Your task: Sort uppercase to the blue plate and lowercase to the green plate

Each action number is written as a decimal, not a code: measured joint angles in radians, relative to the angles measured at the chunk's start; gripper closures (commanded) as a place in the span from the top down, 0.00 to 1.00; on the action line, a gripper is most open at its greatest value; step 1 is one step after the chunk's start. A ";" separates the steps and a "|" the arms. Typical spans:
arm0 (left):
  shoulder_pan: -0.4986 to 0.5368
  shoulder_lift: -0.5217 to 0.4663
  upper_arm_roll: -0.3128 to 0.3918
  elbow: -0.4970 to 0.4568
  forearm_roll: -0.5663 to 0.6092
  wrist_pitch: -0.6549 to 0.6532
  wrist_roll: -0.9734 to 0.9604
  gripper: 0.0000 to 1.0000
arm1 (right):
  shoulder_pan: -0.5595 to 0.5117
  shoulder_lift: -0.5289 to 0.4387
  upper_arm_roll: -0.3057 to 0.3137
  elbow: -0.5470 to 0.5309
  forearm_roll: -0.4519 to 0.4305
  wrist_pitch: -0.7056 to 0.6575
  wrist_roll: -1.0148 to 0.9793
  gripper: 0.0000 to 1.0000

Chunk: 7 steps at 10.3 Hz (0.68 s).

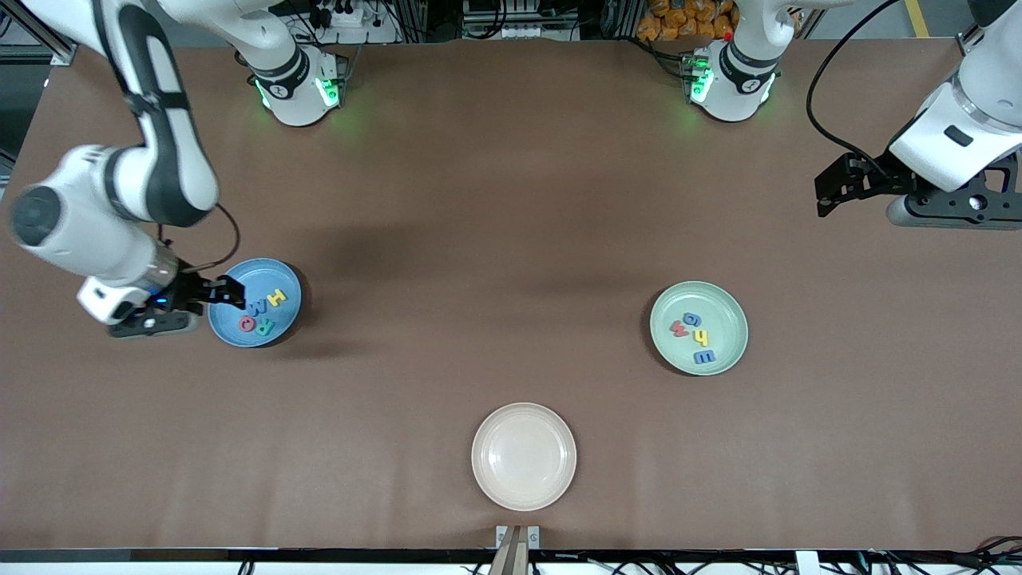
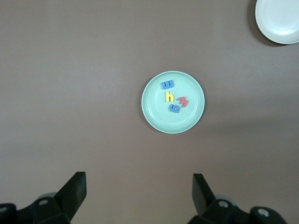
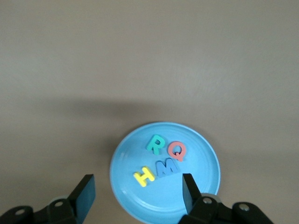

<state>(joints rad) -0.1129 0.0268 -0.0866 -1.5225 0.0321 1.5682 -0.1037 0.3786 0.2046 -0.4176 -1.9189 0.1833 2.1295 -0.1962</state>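
Hovering over rim of round medium-blue shallow plate (image 1: 239,334) at right arm's end of table: right gripper (image 1: 227,291), fingers spread wide, holding nothing. Four foam capitals on plate, apart from fingers: yellow H (image 3: 144,176), blue M (image 3: 165,167), teal-green R (image 3: 155,143), red Q (image 3: 177,150). Left gripper (image 1: 830,190) waiting aloft at left arm's end, fingers wide, empty. Round pale mint-green plate (image 2: 152,116) carrying yellow h (image 2: 169,97), blue g (image 2: 174,108), red w (image 2: 183,101), blue m (image 2: 167,85). Round cream plate (image 1: 559,487) nearest front camera.

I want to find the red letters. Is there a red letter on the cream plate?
No, the cream plate holds nothing; the red Q lies on the blue plate and the red w on the green plate.
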 measured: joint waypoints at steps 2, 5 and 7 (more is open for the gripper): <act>0.000 0.000 0.000 0.000 0.000 0.000 0.000 1.00 | -0.003 -0.009 0.000 0.180 0.000 -0.136 0.065 0.86; 0.000 0.001 0.000 0.001 0.000 0.000 0.000 1.00 | -0.009 -0.012 0.000 0.388 -0.001 -0.282 0.091 0.90; 0.000 0.001 0.000 0.001 0.000 0.000 0.000 1.00 | -0.027 -0.012 0.000 0.472 -0.001 -0.347 0.091 0.99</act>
<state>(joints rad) -0.1127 0.0275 -0.0864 -1.5211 0.0321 1.5682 -0.1037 0.3520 0.1925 -0.4177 -1.4474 0.1828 1.7820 -0.1048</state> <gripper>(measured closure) 0.000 0.101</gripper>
